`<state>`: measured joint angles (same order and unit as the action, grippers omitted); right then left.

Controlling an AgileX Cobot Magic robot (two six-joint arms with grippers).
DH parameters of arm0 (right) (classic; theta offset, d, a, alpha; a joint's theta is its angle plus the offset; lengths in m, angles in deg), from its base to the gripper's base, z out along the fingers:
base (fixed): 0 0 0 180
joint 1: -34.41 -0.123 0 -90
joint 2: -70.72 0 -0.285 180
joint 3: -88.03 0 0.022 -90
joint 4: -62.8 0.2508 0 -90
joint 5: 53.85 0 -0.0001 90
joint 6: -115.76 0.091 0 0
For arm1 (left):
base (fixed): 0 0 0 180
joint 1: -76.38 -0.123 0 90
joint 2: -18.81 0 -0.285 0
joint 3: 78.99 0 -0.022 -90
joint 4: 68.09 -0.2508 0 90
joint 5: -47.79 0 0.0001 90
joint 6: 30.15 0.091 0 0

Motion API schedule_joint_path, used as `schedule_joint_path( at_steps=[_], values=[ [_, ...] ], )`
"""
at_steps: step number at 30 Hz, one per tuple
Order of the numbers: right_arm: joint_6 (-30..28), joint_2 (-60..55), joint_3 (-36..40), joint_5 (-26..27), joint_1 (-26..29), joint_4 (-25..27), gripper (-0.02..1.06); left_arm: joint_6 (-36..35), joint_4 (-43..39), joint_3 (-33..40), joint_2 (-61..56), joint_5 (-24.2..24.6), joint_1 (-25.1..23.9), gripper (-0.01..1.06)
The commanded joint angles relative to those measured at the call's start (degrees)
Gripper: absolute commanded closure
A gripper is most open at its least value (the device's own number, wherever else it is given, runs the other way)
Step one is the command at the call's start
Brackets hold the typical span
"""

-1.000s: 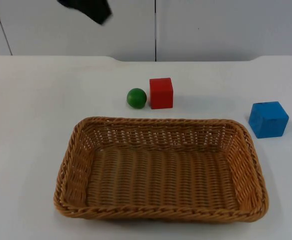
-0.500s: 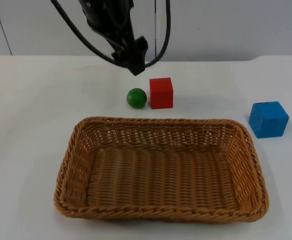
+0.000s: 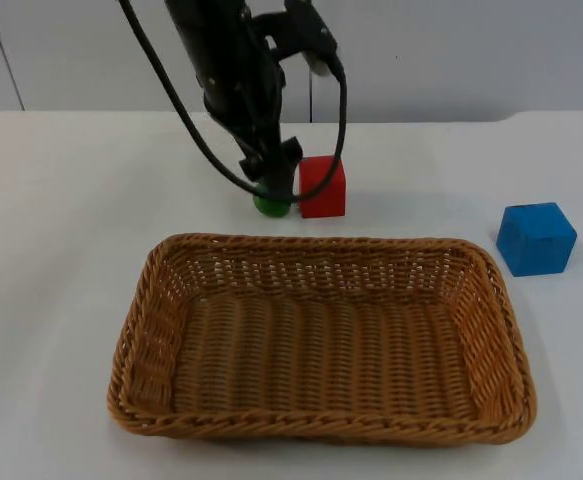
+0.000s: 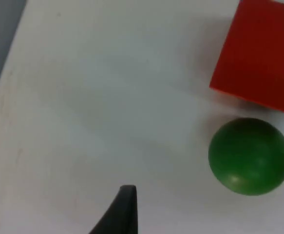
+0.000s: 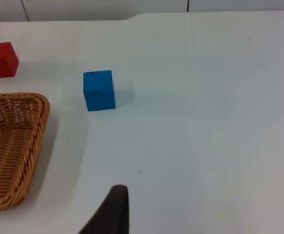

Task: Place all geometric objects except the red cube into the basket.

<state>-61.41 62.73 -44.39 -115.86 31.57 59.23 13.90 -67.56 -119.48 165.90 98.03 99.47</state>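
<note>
Left hand (image 3: 274, 178) is still above the green ball (image 3: 271, 204), right over it in the top view, just beside the red cube (image 3: 322, 186). Can't tell if its fingers are apart or together. In the left wrist view the green ball (image 4: 249, 156) sits on bare white table (image 4: 83, 97) with the red cube (image 4: 258, 53) close beside it, a thin gap between them, open table on the ball's other sides. Basket (image 3: 321, 420) is nearest the camera, nothing inside, its far rim close to ball and cube. Blue cube (image 3: 536, 238) stands alone off the basket's right far corner, near but not touching the rim. Right wrist view looks over the blue cube (image 5: 99, 90), basket corner (image 5: 15, 146) and red cube (image 5: 1, 59), with wide free table around; the right hand's finger spacing can't be made out.
</note>
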Motion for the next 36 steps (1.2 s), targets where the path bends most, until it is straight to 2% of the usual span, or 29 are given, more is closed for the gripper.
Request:
schedule_joint_path(
  at_steps=[1, 10, 20, 22, 26, 28, 36],
  values=[
    [-0.12, 0.21, 0.12, 0.24, 0.38, -0.32, -0.01, 0.57, -0.9, -0.3, 0.79, -0.58, 0.16, 0.0],
    [-0.12, 0.21, 0.12, 0.24, 0.38, -0.32, -0.01, 0.34, -2.29, -0.3, 2.93, -6.94, 0.16, 0.0],
    [-0.12, 0.21, 0.12, 0.24, 0.38, -0.32, -0.01, 0.95, -1.35, -0.3, 4.77, -6.36, 0.16, 0.01],
    [-0.12, 0.21, 0.12, 0.24, 0.38, -0.32, -0.01, 0.94, -1.24, -0.3, 5.12, -6.25, 0.16, 0.02],
    [-0.12, 0.21, 0.12, 0.24, 0.38, -0.32, -0.01, 0.94, 0.25, -0.3, 5.62, -7.21, 0.16, 0.15],
    [-0.12, 0.21, 0.12, 0.24, 0.38, -0.32, -0.01, 0.94, 0.36, -0.3, 5.74, -7.54, 0.16, 0.17],
    [0.26, 0.21, 0.12, 0.24, 0.38, -0.64, -0.01, 1.07, 0.51, -0.3, 6.43, -7.6, 0.16, 0.19]
  ],
)
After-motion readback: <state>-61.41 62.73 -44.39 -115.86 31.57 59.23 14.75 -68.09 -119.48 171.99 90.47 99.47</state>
